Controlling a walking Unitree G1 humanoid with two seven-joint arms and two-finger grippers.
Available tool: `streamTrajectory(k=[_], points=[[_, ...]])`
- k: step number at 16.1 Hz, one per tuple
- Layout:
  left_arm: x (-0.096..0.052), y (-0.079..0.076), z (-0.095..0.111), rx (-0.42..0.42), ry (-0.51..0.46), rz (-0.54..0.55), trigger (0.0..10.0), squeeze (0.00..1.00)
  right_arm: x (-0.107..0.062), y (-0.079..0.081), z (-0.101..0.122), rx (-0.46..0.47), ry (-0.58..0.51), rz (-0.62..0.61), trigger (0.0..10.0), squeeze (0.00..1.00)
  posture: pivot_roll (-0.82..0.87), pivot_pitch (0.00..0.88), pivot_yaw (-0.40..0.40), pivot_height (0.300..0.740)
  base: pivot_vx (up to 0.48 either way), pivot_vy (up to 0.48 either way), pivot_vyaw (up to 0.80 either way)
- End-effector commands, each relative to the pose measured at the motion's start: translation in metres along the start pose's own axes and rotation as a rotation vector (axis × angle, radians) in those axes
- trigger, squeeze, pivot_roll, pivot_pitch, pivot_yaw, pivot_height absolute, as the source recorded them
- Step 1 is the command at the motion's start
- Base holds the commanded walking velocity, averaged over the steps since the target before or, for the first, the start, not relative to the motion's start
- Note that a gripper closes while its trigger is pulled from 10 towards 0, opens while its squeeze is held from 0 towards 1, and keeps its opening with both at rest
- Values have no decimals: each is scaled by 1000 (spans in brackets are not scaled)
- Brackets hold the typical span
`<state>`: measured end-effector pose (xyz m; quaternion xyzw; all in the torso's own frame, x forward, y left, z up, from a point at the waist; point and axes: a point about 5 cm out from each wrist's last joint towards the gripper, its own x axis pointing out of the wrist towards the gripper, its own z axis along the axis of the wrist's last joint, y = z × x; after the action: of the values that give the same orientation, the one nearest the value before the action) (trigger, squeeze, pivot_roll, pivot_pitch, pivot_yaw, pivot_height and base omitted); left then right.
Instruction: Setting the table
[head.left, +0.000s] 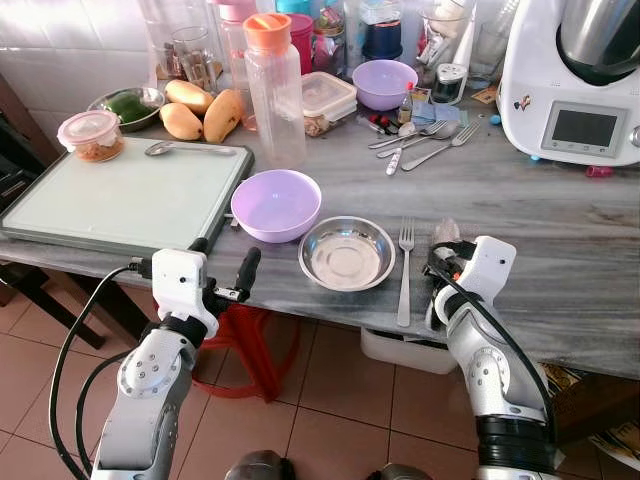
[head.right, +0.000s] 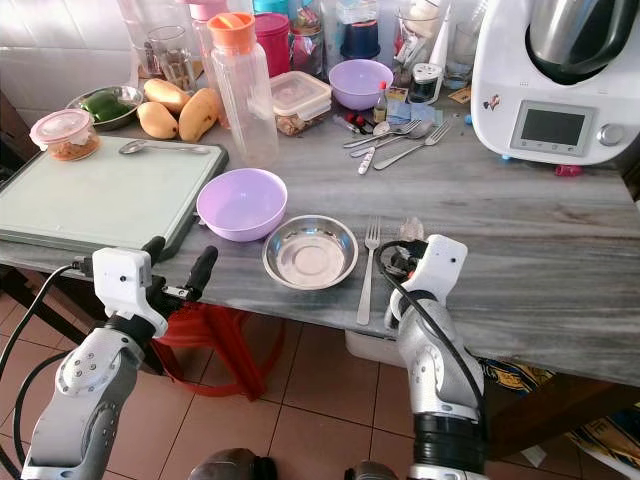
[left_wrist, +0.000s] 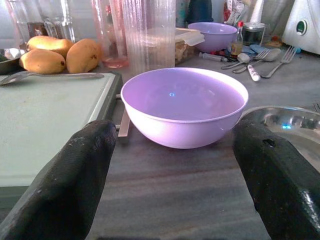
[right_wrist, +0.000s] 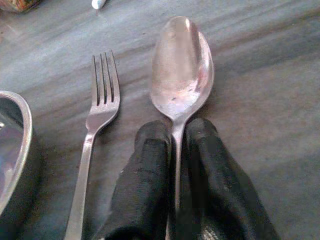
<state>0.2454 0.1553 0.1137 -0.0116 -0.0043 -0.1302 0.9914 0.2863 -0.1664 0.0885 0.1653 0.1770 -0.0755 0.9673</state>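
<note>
Grey marbled bench (head.left: 560, 230) runs across the scene, with white wall tiles behind and terracotta floor tiles below. Near its front edge a steel dish (head.left: 346, 253) sits with a fork (head.left: 404, 270) just beside it on the robot's right; the fork's long axis runs from the bench edge toward the wall, tines pointing away from the robot. Just beyond the fork, on its right, lies a spoon (right_wrist: 181, 75), parallel to it, bowl pointing away from the robot and handle toward the bench edge. The right gripper (right_wrist: 176, 150) is at that handle: its 2 fingers (right_wrist: 150, 170) are pressed together on the spoon's thin neck, pinching it, while the spoon's bowl lies on the bench.

A lilac bowl (head.left: 276, 204) stands to the left of the steel dish, close by it, beside the corner of a pale green cutting board (head.left: 120, 195). The left gripper (head.left: 222, 270) hovers at the bench edge in front of that bowl, its 2 fingers (left_wrist: 75, 180) spread wide and holding nothing.

Farther back stand a clear bottle with an orange cap (head.left: 273, 90), 3 mangoes (head.left: 200, 112), a second lilac bowl (head.left: 385, 83), loose cutlery (head.left: 425, 140) and a white kitchen machine (head.left: 575, 80).
</note>
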Motion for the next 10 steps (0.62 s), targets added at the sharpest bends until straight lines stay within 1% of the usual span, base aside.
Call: streamTrajectory(k=[1, 5, 6, 7, 10], points=[[2, 1, 2, 9, 3, 4, 10000, 0, 0, -5, -20, 3, 100, -28, 10000, 655, 34, 18, 64, 740, 0, 0, 0], [2, 0, 1, 5, 3, 2, 10000, 0, -1, -6, -20, -2, 100, -30, 10000, 659, 32, 18, 64, 740, 0, 0, 0], [2, 0, 1, 5, 3, 1, 10000, 0, -1, -6, -20, -3, 99, -30, 10000, 753, 33, 18, 63, 740, 0, 0, 0], [3, 0, 1, 5, 3, 2, 10000, 0, -1, -7, -19, -12, 92, -32, 10000, 929, 32, 18, 63, 740, 0, 0, 0], [3, 0, 2, 3, 2, 2, 10000, 0, -1, -8, -19, -16, 95, -32, 10000, 894, 35, 17, 62, 740, 0, 0, 0]])
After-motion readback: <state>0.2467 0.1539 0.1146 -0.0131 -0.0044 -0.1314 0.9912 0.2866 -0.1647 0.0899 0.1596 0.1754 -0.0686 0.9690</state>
